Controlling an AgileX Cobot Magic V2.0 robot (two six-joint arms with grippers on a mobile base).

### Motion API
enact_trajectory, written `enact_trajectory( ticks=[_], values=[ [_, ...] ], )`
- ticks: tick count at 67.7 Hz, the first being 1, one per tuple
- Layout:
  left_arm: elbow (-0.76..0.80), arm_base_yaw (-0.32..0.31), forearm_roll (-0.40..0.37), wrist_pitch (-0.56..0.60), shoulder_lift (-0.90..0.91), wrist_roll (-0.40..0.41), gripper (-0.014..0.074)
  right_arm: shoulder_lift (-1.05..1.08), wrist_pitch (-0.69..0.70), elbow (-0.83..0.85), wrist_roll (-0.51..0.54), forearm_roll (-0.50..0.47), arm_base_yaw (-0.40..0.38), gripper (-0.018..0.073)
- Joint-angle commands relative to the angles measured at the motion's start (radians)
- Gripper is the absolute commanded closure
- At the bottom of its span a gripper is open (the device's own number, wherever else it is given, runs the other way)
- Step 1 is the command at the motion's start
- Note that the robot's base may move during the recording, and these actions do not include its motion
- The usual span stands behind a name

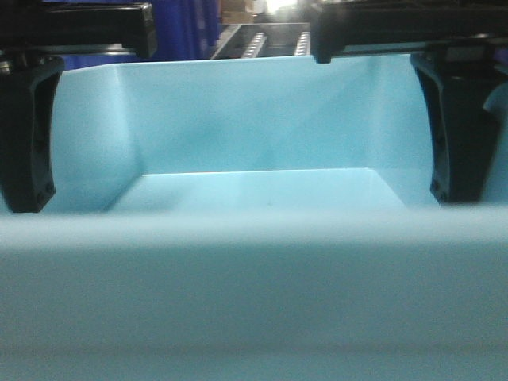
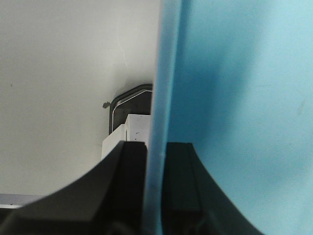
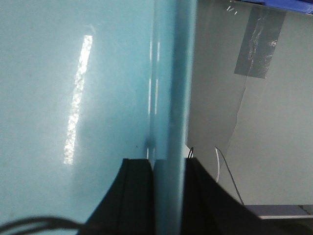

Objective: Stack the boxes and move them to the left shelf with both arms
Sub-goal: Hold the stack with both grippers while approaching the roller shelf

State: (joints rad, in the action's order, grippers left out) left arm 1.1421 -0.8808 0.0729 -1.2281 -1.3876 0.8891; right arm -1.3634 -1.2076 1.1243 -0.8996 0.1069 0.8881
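At the 9 o'clock edge of the front-facing view, the left gripper [image 1: 28, 131] shows one thick black finger hanging inside the light blue tub [image 1: 254, 143], against its left wall. The tub fills nearly the whole view, its near rim a blurred band across the bottom and its bare floor at the centre. At 12 o'clock, past the far wall, a strip of the steel shelf [image 1: 266, 40] with its small rollers shows, with dark blue bins [image 1: 186, 28] just left of it. At 3 o'clock the right gripper [image 1: 460, 131] hangs against the tub's right wall.

In the left wrist view, the left gripper [image 2: 155, 186] is clamped on the tub wall, one finger on either side of the rim. The right wrist view shows the right gripper [image 3: 168, 196] pinching the opposite wall the same way. The pink tub is not visible.
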Motion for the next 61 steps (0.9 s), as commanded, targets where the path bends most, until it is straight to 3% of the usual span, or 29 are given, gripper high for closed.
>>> enact_trajectory(
  ticks=[1,61],
  values=[
    [0.035,-0.007,0.027,-0.105,0.037,0.012,0.0601,0.034,-0.058,0.034,0.008,0.032,0.002,0.0504],
    [0.035,-0.007,0.027,-0.105,0.037,0.012,0.0601,0.034,-0.058,0.034,0.008,0.032,0.002,0.0504]
  ],
)
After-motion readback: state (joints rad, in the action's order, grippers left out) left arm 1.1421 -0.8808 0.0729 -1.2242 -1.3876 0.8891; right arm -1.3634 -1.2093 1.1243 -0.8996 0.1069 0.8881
